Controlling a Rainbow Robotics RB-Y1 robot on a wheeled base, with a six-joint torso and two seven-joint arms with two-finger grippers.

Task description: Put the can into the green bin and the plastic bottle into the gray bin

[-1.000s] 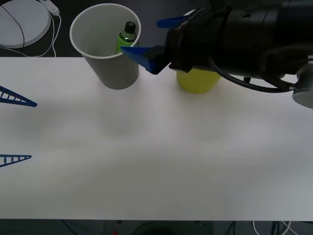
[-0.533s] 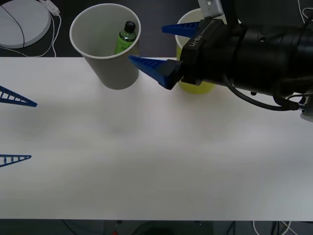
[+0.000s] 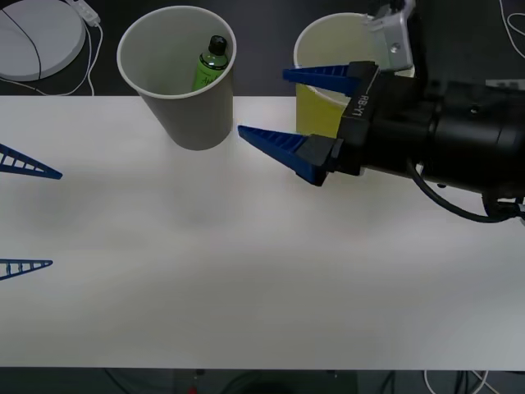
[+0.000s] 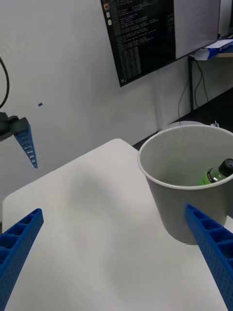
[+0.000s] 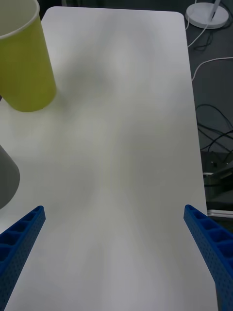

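Tabletop [image 3: 246, 279] came first in our reading, a broad white surface bare across its near half. Our right arm reached in from the right, and our right gripper [image 3: 283, 111] hung over the far part of the table between the two cups, its blue fingers spread wide with nothing between them. Behind it, at the far right, stood the green bin [image 3: 324, 98], upright, and we could not see from any view whether a can lay inside. At the far left stood the gray bin [image 3: 184, 78], also upright, with the plastic bottle [image 3: 212, 61] leaning inside it, cap up. Our left gripper [image 3: 25, 217] waited at the left edge, fingers spread and empty. We judged the bottle's part of the task done. The risk we saw lay in the right arm's closeness to the green bin: any sideways sweep of that bulky wrist could clip the light paper cup and tip it off the far edge.
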